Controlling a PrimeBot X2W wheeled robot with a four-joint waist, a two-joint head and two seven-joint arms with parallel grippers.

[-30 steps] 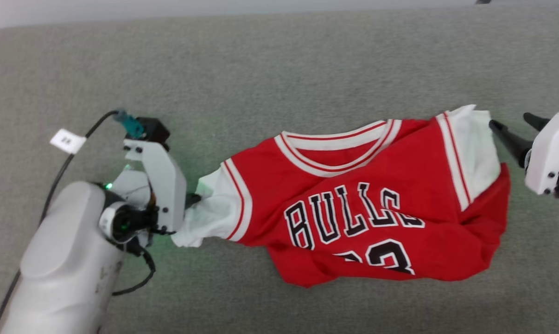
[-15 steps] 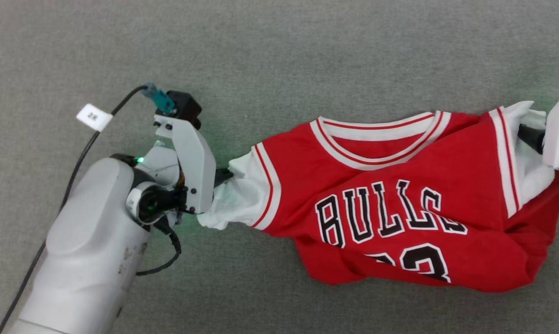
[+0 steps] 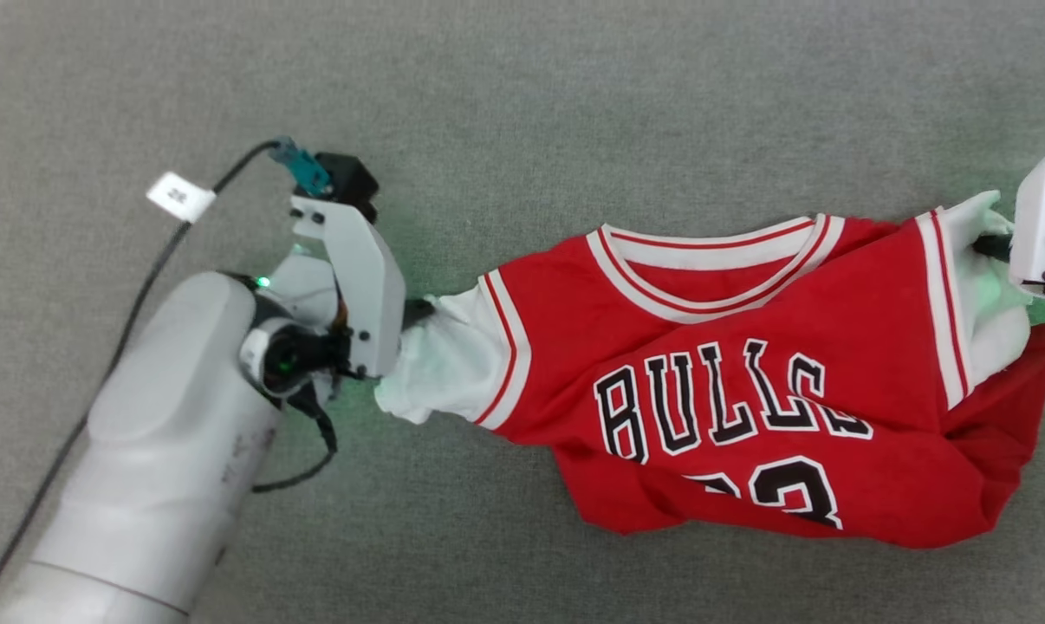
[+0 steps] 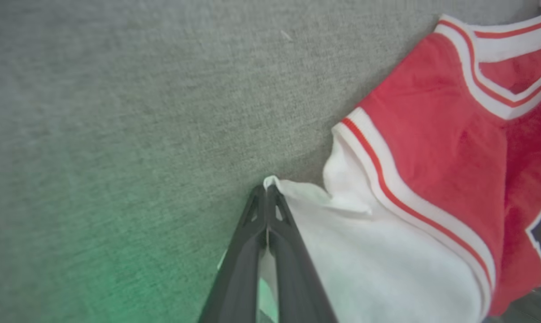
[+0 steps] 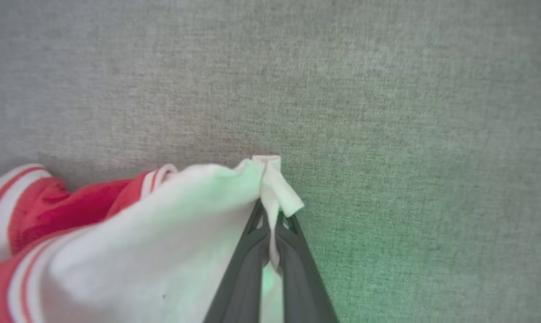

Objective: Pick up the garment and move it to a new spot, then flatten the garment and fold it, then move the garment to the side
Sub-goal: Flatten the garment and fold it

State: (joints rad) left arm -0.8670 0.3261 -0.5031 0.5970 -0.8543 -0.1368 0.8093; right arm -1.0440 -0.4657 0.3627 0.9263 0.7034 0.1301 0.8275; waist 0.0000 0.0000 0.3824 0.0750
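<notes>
At about eight o'clock in the head view, nearest the robot, the pale left forearm reaches in over the grey fabric surface. Its left gripper is pinched shut on the end of one white sleeve. The left wrist view shows the two dark fingers pressed together with the hem caught at their tips. From there toward three o'clock lies the garment, a red shirt resting front up, its black lettering readable and its collar toward twelve o'clock. Its lower part is bunched and tucked under at about five o'clock. At the three o'clock edge the right gripper is closed on the other sleeve. The right wrist view shows those fingers together, with a nub of white hem poking out past the tips. Gripping both sleeve ends, well apart, looks meant to spread the shirt between the arms so it can be lifted and carried without crumpling further. By my judgement the pick-up is just beginning; flattening and folding lie ahead. Farther off, at ten o'clock, a black cable with a small white tag trails across the surface.
</notes>
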